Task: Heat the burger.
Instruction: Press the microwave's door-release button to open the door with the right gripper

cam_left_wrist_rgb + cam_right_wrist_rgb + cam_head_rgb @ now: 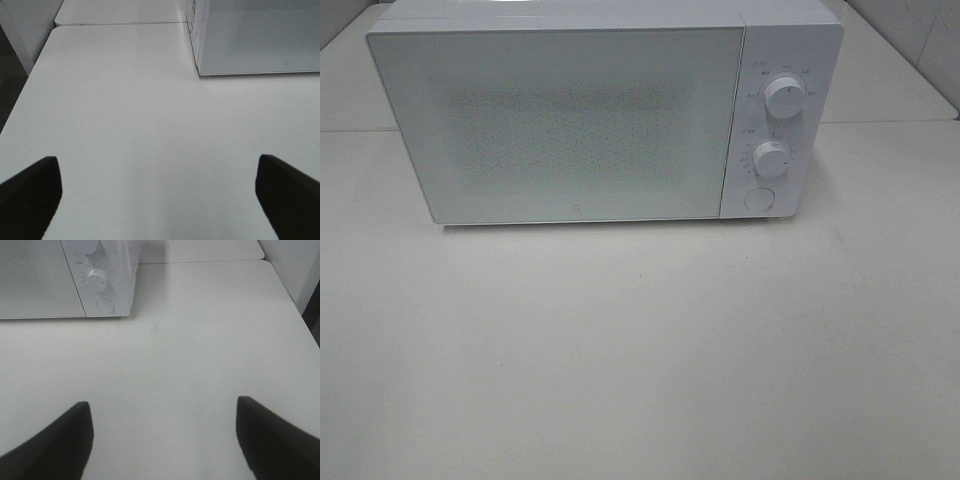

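The burger is out of view in every frame. A white microwave [570, 115] stands at the back of the white table [640, 350] with its door shut; two dials [786, 97] and a round button [758, 198] sit on its right panel. My left gripper [157, 200] hangs open over bare table, left of the microwave's front corner [200, 70]. Over bare table to the right of the microwave's control panel [102, 285], my right gripper [162, 437] also stands open. Nothing lies between either pair of fingers. Neither arm shows in the exterior high view.
The table's left edge [25, 100] drops to a dark floor. A second white table [120, 12] abuts behind. The table's right edge [295, 300] lies near a white wall.
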